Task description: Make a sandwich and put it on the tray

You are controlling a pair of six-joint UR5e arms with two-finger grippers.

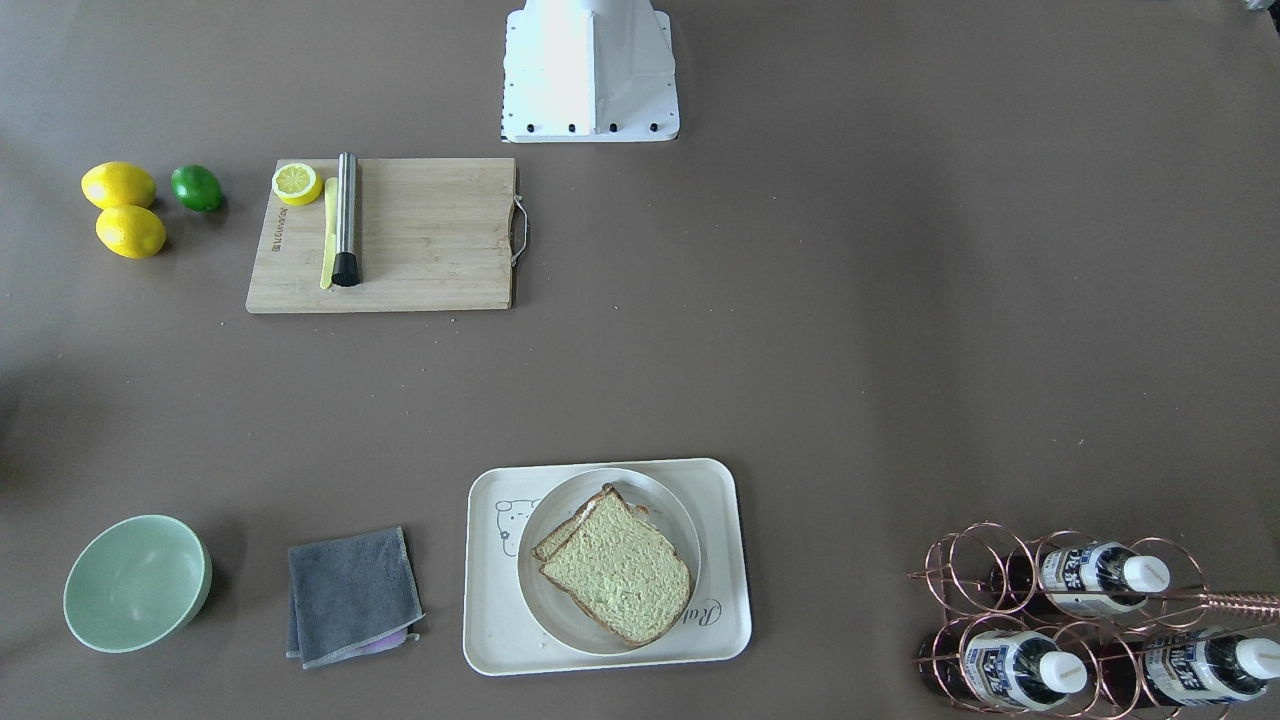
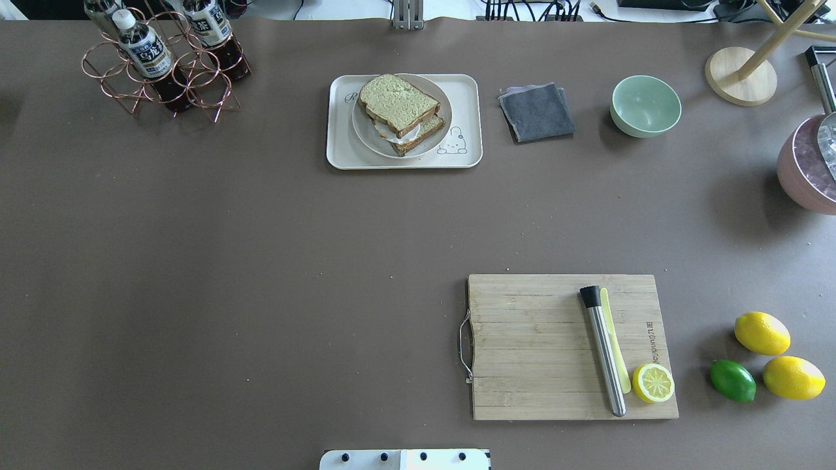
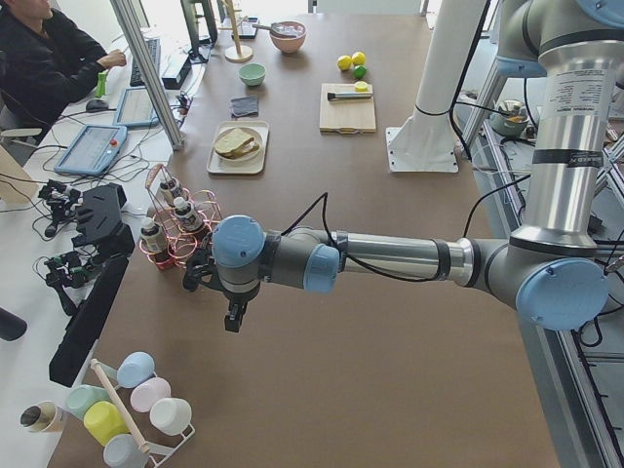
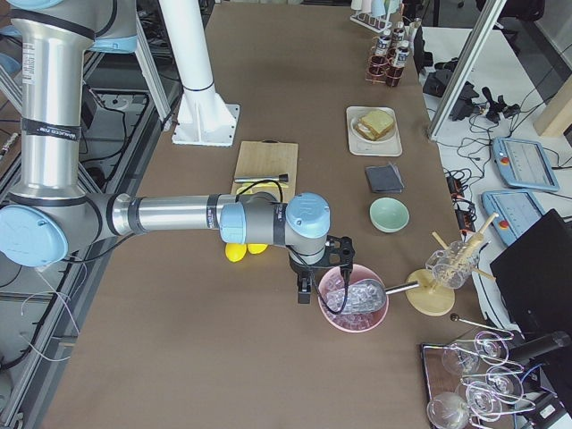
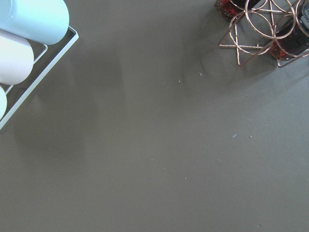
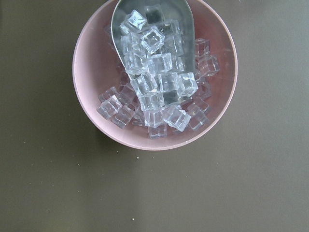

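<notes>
The sandwich (image 2: 397, 98) lies on a round white plate (image 2: 366, 134) that sits on the cream tray (image 2: 467, 98) at the table's far side. It is two bread slices stacked askew, with the white egg (image 2: 400, 135) showing between them. From the front, the sandwich (image 1: 618, 565) and tray (image 1: 720, 620) are near the bottom centre. My left gripper (image 3: 234, 317) hangs over bare table beside the bottle rack, far from the tray. My right gripper (image 4: 306, 291) hangs by the pink ice bowl. The right gripper is open. I cannot tell whether the left gripper is open or shut.
A wooden cutting board (image 2: 535, 346) carries a steel muddler (image 2: 604, 356) and a lemon half (image 2: 653, 383). Two lemons (image 2: 761, 333) and a lime (image 2: 733, 380) lie beside it. Near the tray are a grey cloth (image 2: 537, 112), a green bowl (image 2: 645, 106) and a copper bottle rack (image 2: 163, 65). The pink ice bowl (image 6: 96, 72) holds a scoop.
</notes>
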